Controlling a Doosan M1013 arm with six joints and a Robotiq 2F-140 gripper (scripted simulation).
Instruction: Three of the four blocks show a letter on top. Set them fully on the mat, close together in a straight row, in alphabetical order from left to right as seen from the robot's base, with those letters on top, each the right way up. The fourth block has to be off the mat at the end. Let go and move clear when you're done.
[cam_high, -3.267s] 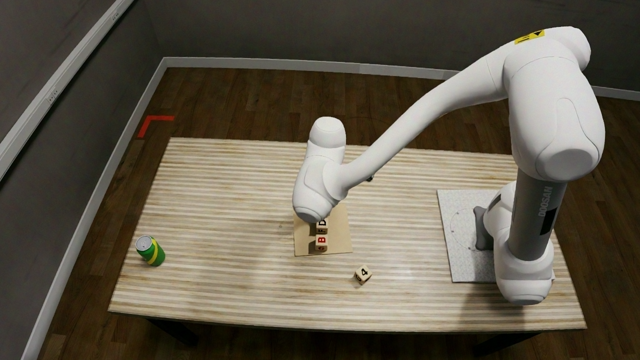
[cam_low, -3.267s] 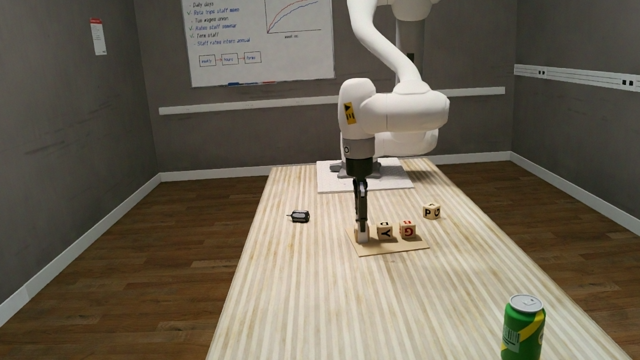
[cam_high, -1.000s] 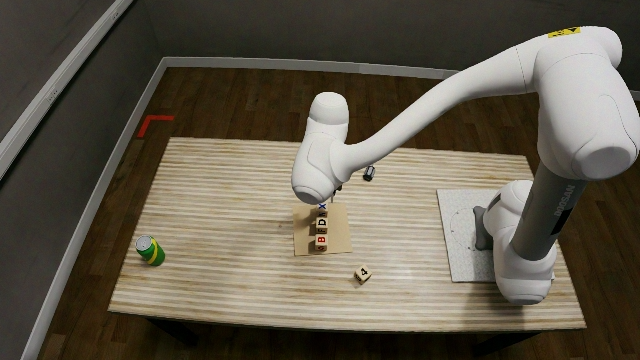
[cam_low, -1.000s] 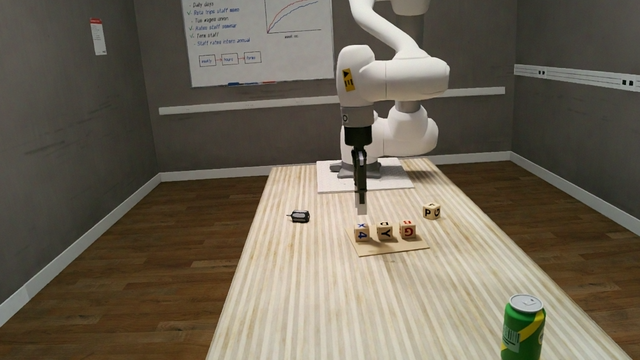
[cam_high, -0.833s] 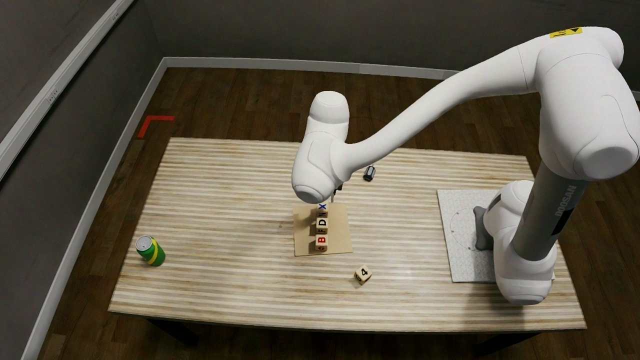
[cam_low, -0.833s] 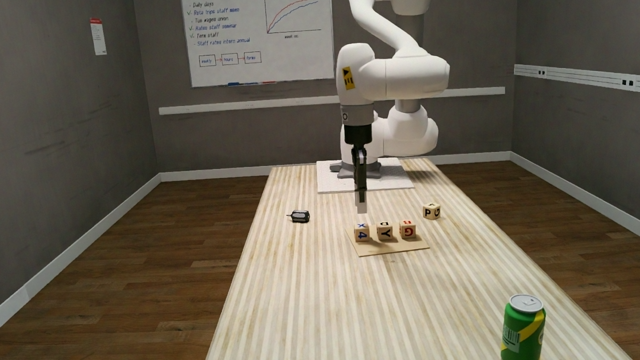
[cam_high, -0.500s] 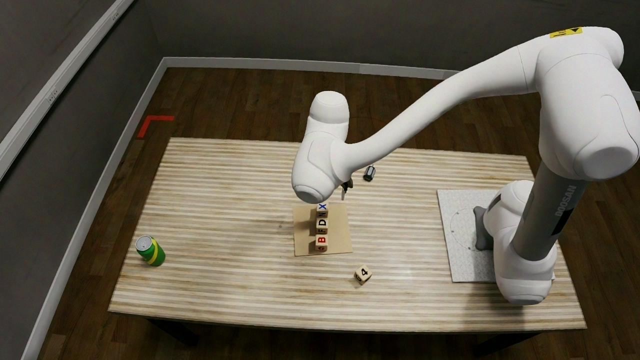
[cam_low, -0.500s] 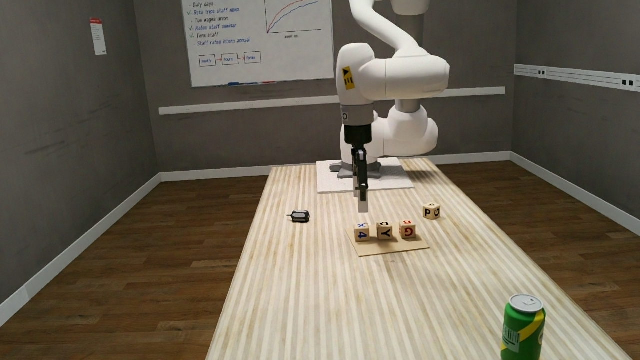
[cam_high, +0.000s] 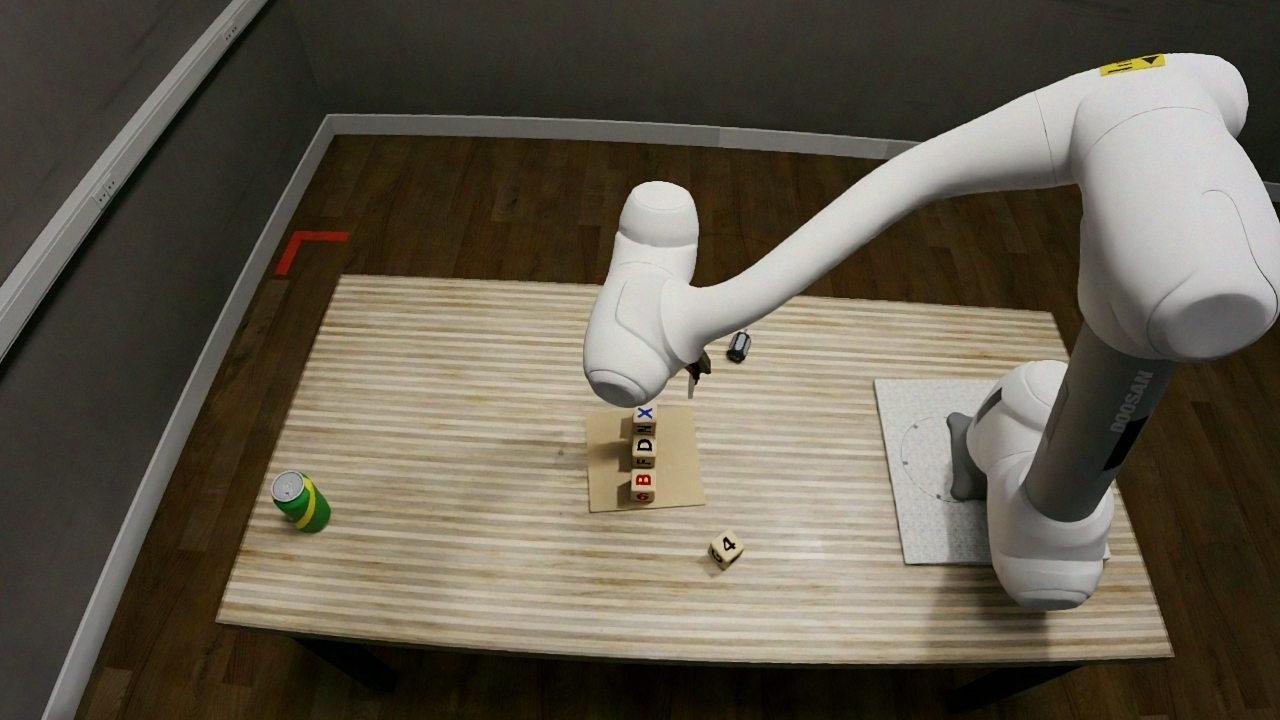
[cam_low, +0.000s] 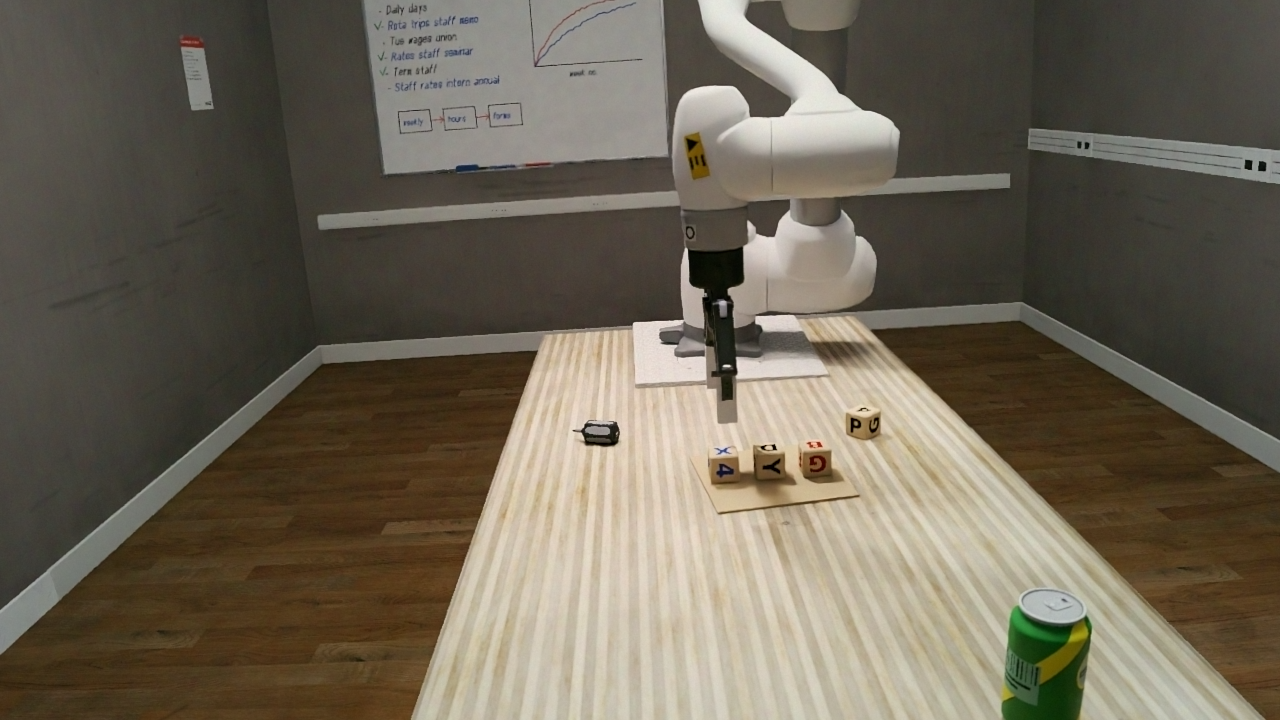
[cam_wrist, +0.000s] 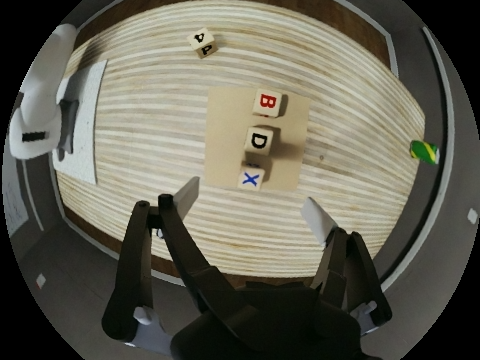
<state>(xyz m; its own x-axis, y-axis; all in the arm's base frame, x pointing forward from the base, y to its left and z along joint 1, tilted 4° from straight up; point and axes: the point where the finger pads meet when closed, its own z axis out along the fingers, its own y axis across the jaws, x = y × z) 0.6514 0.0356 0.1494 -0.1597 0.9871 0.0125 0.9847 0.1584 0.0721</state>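
Three wooden letter blocks stand in a close straight row on the tan mat (cam_high: 682, 467) (cam_low: 778, 494) (cam_wrist: 223, 140). They are the B block (cam_high: 641, 480) (cam_low: 815, 457) (cam_wrist: 267, 102), the D block (cam_high: 644, 445) (cam_low: 768, 460) (cam_wrist: 260, 140) and the X block (cam_high: 644, 414) (cam_low: 723, 463) (cam_wrist: 250, 178), each with its letter on top. The fourth block (cam_high: 725, 548) (cam_low: 862, 420) (cam_wrist: 203, 43) shows a 4 on top and lies off the mat on the table. My gripper (cam_low: 725, 407) (cam_wrist: 254, 197) is open and empty, hanging a little above the X block's end of the row.
A green can (cam_high: 301, 501) (cam_low: 1045, 653) (cam_wrist: 424, 151) stands near the table's far end from the base. A small dark object (cam_high: 738, 345) (cam_low: 600, 432) lies beside the mat's side. The robot's base stands on a white pad (cam_high: 921, 465) (cam_low: 787, 358) (cam_wrist: 83, 127).
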